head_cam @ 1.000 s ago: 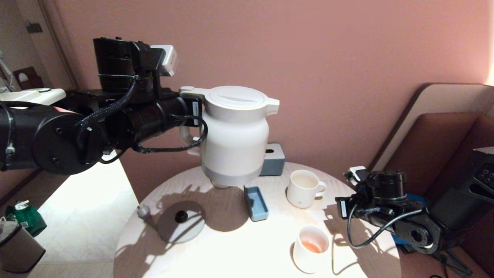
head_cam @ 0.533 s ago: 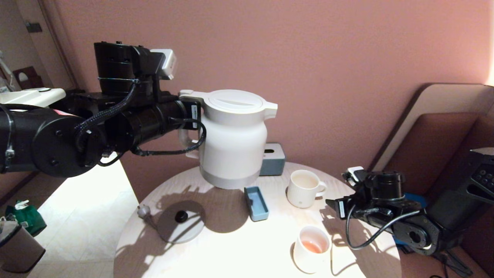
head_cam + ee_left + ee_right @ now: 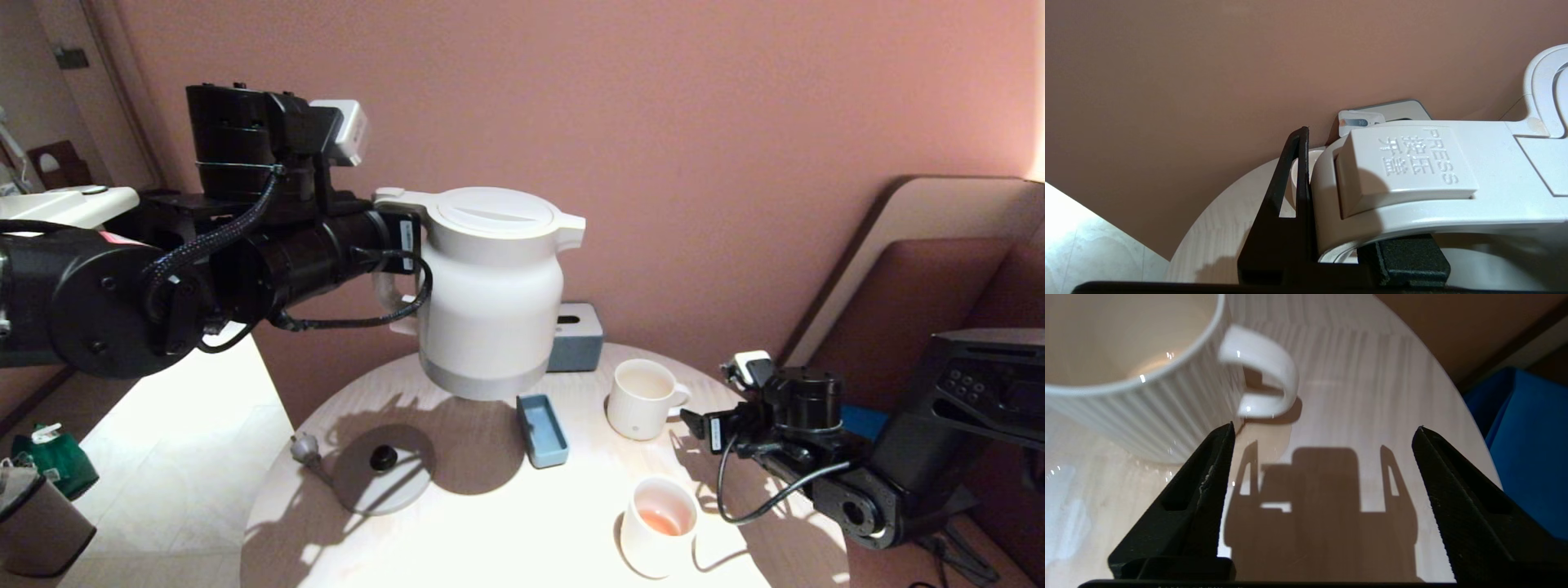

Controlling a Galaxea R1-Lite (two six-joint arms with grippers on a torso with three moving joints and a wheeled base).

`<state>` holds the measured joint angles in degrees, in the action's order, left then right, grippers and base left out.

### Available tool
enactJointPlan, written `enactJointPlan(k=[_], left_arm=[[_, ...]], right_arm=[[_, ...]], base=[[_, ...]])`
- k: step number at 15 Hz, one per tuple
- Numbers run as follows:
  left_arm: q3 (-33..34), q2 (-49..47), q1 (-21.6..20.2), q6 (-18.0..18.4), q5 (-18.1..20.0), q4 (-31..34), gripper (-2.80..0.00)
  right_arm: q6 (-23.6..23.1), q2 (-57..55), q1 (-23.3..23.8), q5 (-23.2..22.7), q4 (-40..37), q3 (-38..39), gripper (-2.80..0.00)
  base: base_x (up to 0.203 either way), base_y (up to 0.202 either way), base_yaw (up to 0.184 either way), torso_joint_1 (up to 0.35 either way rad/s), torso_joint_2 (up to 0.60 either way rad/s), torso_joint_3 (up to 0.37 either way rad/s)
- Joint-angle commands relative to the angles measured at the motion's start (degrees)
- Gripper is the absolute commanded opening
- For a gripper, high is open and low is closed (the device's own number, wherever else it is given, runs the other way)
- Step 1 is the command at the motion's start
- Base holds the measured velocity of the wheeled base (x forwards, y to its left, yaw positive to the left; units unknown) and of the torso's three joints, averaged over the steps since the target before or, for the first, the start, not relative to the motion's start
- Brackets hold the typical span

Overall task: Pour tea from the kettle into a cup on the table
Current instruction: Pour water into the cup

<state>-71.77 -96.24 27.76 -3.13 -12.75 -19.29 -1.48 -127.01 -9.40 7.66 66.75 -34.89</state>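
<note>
- Left gripper (image 3: 402, 245) clenched on the handle of the kettle (image 3: 490, 294); one black finger (image 3: 1290, 204) pressed against the side of that handle in the left wrist view.
- Kettle held upright in the air above the far-left part of the table (image 3: 506, 523), spout turned to the right, not yet tilted.
- Under it, near the left edge, a grey base disc (image 3: 382, 469) with a plug; a small blue tray (image 3: 542, 429) just right of the kettle's shadow.
- Ribbed cup (image 3: 645, 400) stood near the far edge, right of the tray, low and to the right of the spout, handle turned to the right.
- Another white cup (image 3: 658, 535), with some pale orange tea (image 3: 660, 521) inside, placed near the front-right edge.
- Right gripper (image 3: 692, 422) released, jaws standing wide with nothing between them, low over the right edge, just beside the cup's handle (image 3: 1261, 371); one fingertip (image 3: 1224, 437) nearly touching the cup wall.
- Judged: right arm a little nearer to the cup, probably to steady it; kettle must travel rightward and down, then tip along the handle-to-spout line toward the cup mouth.
</note>
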Motion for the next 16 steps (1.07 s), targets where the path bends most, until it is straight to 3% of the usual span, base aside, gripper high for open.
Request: enactJointPlan(k=[1,9,16], left_arm=[[-0.01,0.27,0.02,-0.08,-0.08,-0.13,-2.80],[0.05,1.76,-0.27,0.05,-0.10,0.30,-2.80],[-0.04,2.29,-0.78,0.23,-0.08,0.39,-2.80]], right_arm=[[0.06,-0.73,-0.09,-0.01,1.75,1.05,0.00],[-0.02,-3.42,0.07,0.73,8.38,2.55,0.00],[-0.46,-6.39,0.07,3.33,9.98,-1.84,0.00]], base=[[0.000,0.000,0.000,0.000,0.00,0.000],[0.000,0.000,0.000,0.000,0.00,0.000],[0.000,0.000,0.000,0.000,0.00,0.000]])
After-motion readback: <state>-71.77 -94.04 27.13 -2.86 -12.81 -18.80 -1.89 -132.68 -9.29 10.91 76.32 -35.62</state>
